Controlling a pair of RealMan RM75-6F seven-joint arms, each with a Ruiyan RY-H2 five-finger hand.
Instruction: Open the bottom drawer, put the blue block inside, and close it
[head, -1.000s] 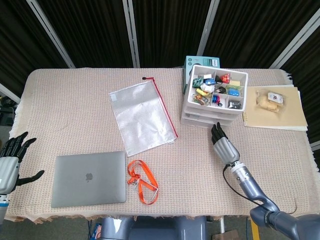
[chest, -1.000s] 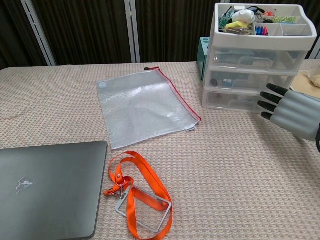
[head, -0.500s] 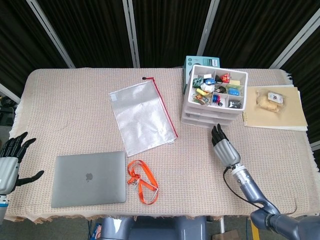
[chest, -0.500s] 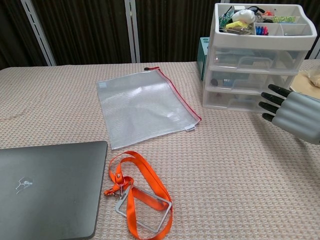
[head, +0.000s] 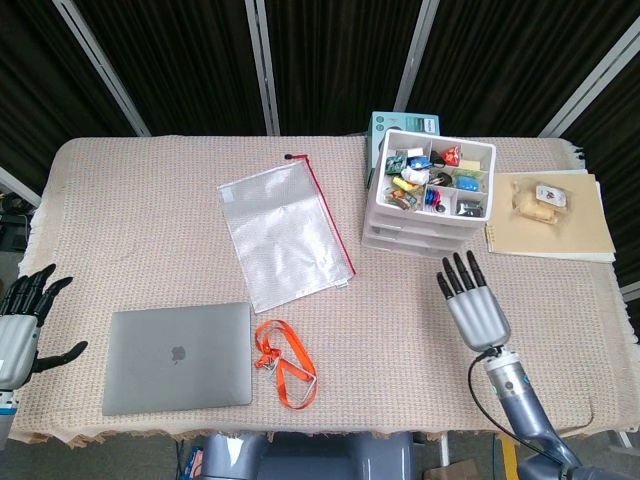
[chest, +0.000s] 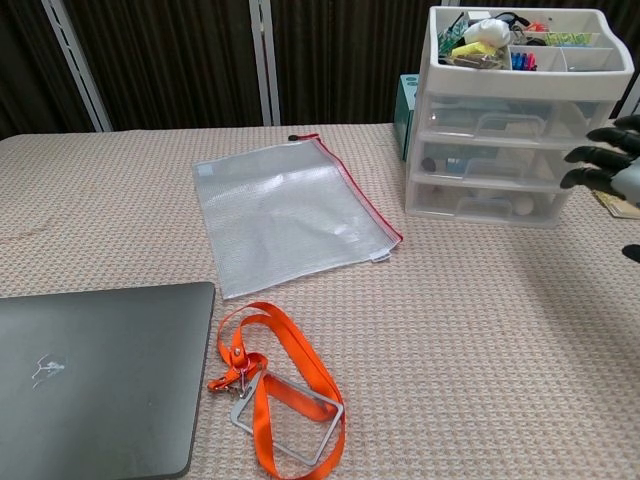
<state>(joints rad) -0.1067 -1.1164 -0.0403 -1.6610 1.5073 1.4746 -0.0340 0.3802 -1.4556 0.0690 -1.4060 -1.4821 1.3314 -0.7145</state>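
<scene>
While the right hand (head: 472, 305) hangs above the tabletop (head: 150, 210) with its dark-tipped fingers (chest: 600, 152) spread wide and nothing in them, the small white plastic three-drawer chest (head: 428, 200) stands just ahead of it and a little toward its left side, near but not touching. The bottom drawer (chest: 485, 203), a shallow translucent tray with its front face turned toward the hand, looks shut; its long axis runs across the hand's line of reach, so I would judge a straight pull back toward the robot is what it needs. This hand is far nearer than the left hand (head: 20, 320), which sits open at the left edge of the tabletop, well apart from everything.

As for the blue block, I cannot pick it out with certainty. The open top tray of the chest holds a jumble of small coloured bits, some blue among them, and there is a blue shape behind the clear front of the middle drawer, but nothing is plainly a block.

Farther from the right hand, off to its left, lie a frosted mesh zip pouch with a red edge (head: 287, 235), a grey metal laptop with its lid closed (head: 178, 357) and a bright orange fabric lanyard with a clear badge holder (head: 285, 362). The tabletop wears a beige waffle-weave cloth.
</scene>
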